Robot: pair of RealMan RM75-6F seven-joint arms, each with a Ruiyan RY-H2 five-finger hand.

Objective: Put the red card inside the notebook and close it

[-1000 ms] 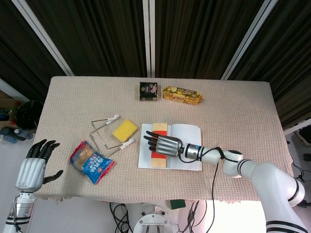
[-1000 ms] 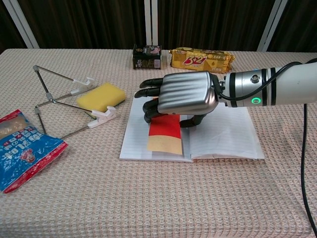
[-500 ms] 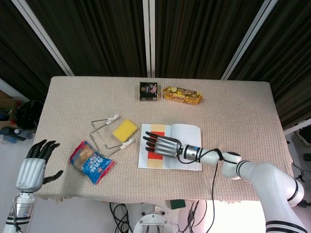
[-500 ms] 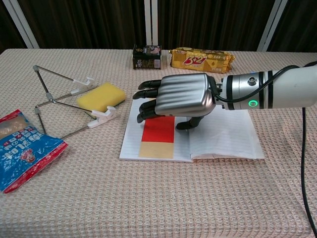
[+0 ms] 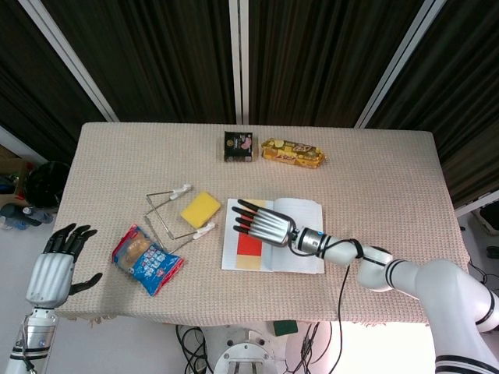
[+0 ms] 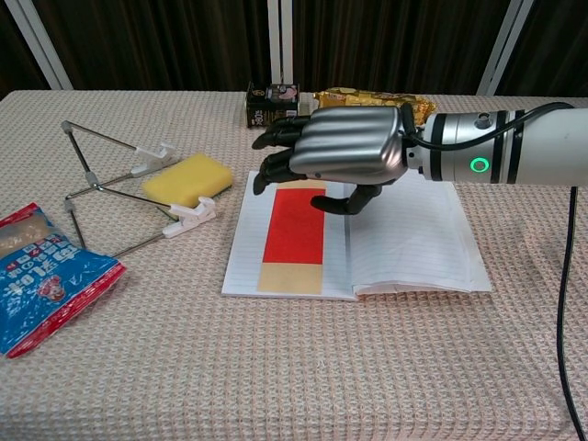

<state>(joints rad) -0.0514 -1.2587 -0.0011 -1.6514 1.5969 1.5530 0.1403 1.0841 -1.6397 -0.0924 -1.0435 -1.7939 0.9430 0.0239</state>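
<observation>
Chest view: red card (image 6: 295, 227) top behind right hand's (image 6: 344, 153) spread, empty fingers (image 6: 272, 174).

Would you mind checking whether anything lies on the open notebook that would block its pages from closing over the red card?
Nothing visible does: the red card lies flat on the notebook, and the right robot hand hovers above.

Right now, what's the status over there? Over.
Right hand open, above the notebook. Left hand open, off the table. Red card flat on the left page, notebook not yet closed. Nothing in the way.
</observation>
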